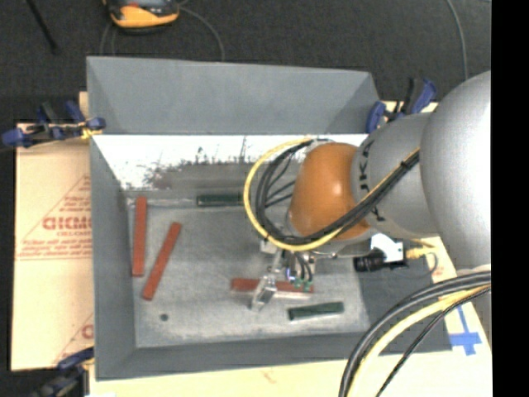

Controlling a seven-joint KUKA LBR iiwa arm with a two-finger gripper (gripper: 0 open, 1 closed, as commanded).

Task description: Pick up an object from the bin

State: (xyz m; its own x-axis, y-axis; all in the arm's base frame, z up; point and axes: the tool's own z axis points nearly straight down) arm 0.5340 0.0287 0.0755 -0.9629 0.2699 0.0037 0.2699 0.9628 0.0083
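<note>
My gripper [266, 292] is low over the bin floor at centre right, under the orange cover. Its fingertips sit right at a short red stick [245, 285] that lies flat; part of the stick is hidden under the fingers. Whether the fingers touch or clasp it I cannot make out. A dark green stick [315, 310] lies just to the right and below the gripper.
Two other red sticks [139, 236] [161, 261] lie at the left side of the bin. Another dark green stick [220, 198] lies along the back wall. A small dark speck [164, 318] is near the front left.
</note>
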